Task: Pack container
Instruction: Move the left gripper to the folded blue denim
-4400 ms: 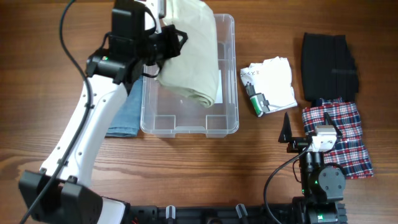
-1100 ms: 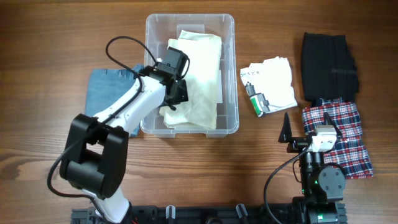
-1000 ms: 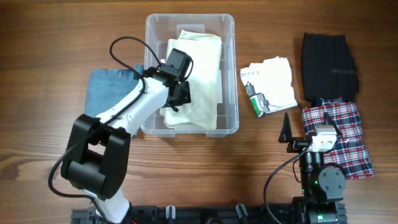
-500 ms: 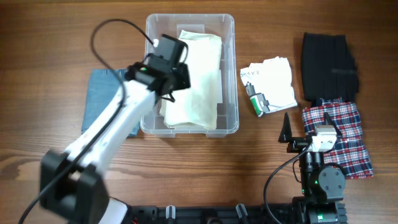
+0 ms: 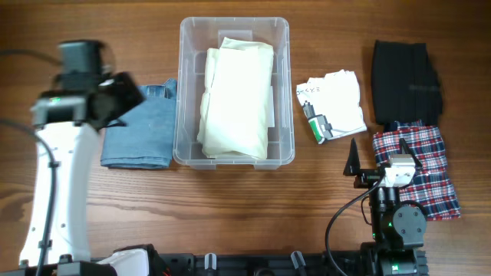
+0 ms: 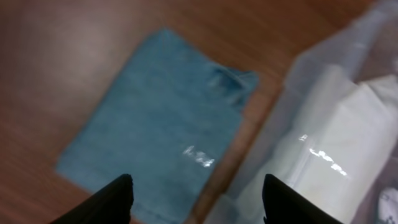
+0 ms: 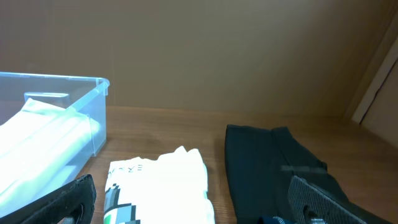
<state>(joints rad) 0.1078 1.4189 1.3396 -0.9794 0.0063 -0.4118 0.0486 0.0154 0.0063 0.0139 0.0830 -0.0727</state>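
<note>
— Blue denim, folded flat, lies right under the left pincer. Is that pincer clamped on anything?
— No. Its two dark fingers stand apart with nothing between them. It hangs above the bench, clear of the cloth.
— And the container?
— Just to that pincer's right, past the denim. The denim's edge reaches the container's wall, but I cannot tell whether they touch. It is clear plastic and stands upright on the bench. A folded cream cloth lies inside, running along its length and covering most of the floor.
— What about the right pincer?
— Its jaws are wide apart and empty, well above the bench on the robot's side. Nearest to it, just ahead and a little to its left, lies a folded white shirt with dark print on it. A red plaid cloth lies partly under that arm and spreads out to the pincer's right.
— And farther out?
— Ahead and to the right there is a folded black cloth. Its near edge meets the plaid cloth. The container sits off to the right pincer's left, beyond the white shirt, with bare bench between the shirt and its wall.
</note>
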